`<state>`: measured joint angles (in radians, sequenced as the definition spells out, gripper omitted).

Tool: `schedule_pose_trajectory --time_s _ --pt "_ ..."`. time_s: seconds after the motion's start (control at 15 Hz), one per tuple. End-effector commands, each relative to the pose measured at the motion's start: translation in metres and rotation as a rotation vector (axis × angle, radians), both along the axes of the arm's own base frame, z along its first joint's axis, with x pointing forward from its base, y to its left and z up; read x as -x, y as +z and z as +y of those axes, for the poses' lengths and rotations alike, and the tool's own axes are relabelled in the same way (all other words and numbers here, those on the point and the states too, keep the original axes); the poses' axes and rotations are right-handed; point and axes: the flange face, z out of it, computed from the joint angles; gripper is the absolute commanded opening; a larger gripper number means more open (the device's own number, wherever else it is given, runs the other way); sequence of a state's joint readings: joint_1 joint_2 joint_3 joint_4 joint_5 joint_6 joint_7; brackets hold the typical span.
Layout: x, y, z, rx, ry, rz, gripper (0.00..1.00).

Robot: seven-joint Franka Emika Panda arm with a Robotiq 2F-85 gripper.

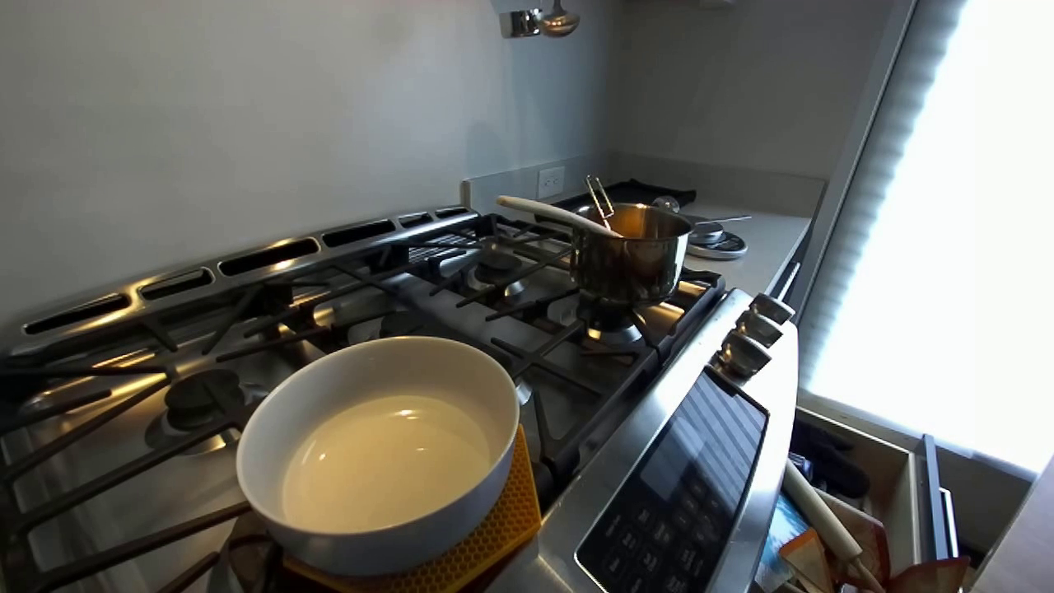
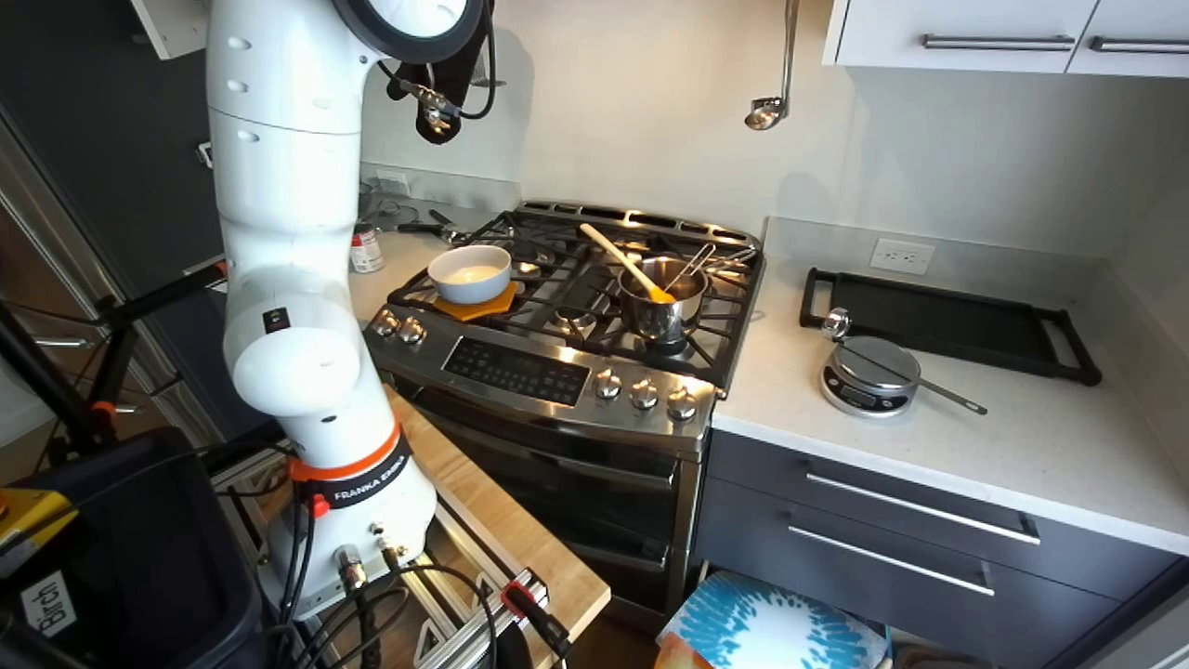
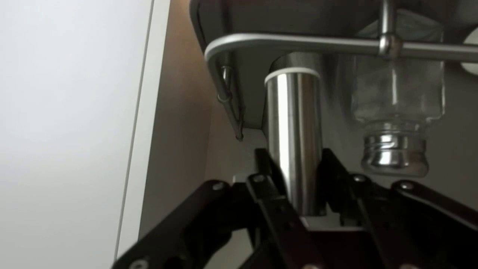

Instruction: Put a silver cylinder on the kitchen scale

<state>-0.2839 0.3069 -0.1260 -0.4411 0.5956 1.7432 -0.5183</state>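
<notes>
Gripper was clenched on the silver cylinder. Metal rail passed near the cylinder's white-rimmed end. Glass jar showed beside the cylinder, farther back. Kitchen scale stood well apart from the cylinder.

In an exterior view, your stove holds a bowl on a trivet at left, a pot at right; farther right on the counter, a ladle lies across the scale, the tray farther back.

Silver cylinder, white-rimmed. Silver-and-black kitchen scale. White bowl, orange honeycomb trivet. Black tray.
</notes>
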Motion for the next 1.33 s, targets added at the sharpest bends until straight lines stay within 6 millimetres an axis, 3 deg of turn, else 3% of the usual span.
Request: schedule_pose_trajectory --time_s 0.0,0.6,1.27 --pt "0.016 0.02 -0.008 0.036 -0.089 -0.088 0.11" --pt "0.054 0.037 -0.017 0.097 -0.35 -0.035 0.11" --pt "0.078 0.017 0.008 -0.099 -0.415 0.243 0.11"
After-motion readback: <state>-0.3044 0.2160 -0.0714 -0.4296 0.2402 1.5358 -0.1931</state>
